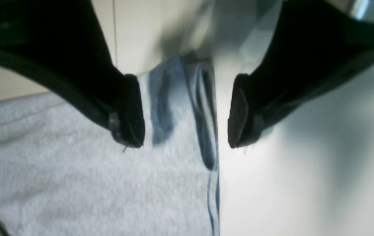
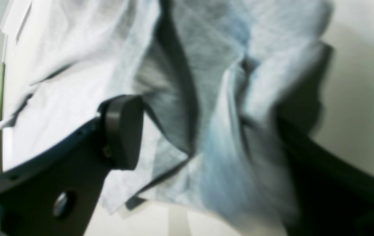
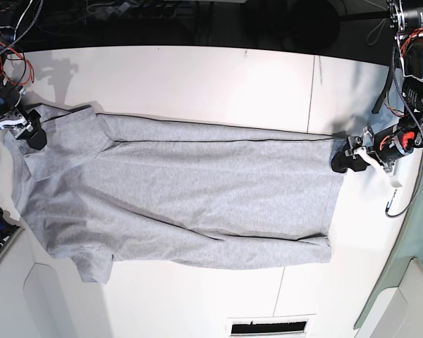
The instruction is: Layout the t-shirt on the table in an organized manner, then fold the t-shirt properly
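The grey t-shirt (image 3: 176,204) lies spread lengthwise across the white table (image 3: 197,77), hem to the right and sleeves to the left. My left gripper (image 3: 347,162) is at the hem's upper right corner. Up close the left gripper (image 1: 187,111) is open, and its black fingers (image 1: 128,111) straddle the edge of the t-shirt (image 1: 75,170), with bare table (image 1: 305,164) on the right side. My right gripper (image 3: 34,132) is at the shirt's upper left corner by the sleeve. In the wrist view the right gripper (image 2: 206,137) stands open with bunched t-shirt (image 2: 206,65) cloth between its jaws.
Cables and electronics (image 3: 7,28) crowd the back left corner. My left arm is at the back right. A thin seam (image 3: 311,91) crosses the table. A vent slot (image 3: 268,327) sits at the front edge. Green-grey cloth (image 3: 409,239) borders the right side.
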You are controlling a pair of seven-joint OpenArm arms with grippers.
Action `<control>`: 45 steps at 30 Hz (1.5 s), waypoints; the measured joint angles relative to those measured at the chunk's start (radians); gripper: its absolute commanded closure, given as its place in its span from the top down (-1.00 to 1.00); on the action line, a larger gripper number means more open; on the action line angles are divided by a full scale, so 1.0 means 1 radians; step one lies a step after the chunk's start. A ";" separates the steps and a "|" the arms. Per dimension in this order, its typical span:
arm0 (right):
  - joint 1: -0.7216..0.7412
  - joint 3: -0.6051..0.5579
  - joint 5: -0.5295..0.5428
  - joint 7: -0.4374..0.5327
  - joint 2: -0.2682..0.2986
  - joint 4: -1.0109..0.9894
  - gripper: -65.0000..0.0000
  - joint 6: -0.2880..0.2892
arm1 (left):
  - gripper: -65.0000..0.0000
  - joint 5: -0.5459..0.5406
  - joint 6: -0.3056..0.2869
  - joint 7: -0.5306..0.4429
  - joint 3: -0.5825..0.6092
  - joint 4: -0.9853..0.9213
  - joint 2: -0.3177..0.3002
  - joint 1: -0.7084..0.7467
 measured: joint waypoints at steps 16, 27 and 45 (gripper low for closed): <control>-0.008 0.000 0.011 -0.026 -0.003 -0.004 -1.00 -0.016 | -1.00 0.056 -0.087 0.025 -0.005 -0.011 0.058 0.022; -0.099 0.001 0.029 -0.143 0.039 0.114 -1.00 -0.023 | -1.00 0.013 -0.079 0.181 0.001 0.248 -0.002 0.176; -0.318 0.001 0.062 -0.158 0.039 0.366 -1.00 -0.019 | -1.00 -0.020 -0.079 0.178 0.002 0.413 -0.063 0.389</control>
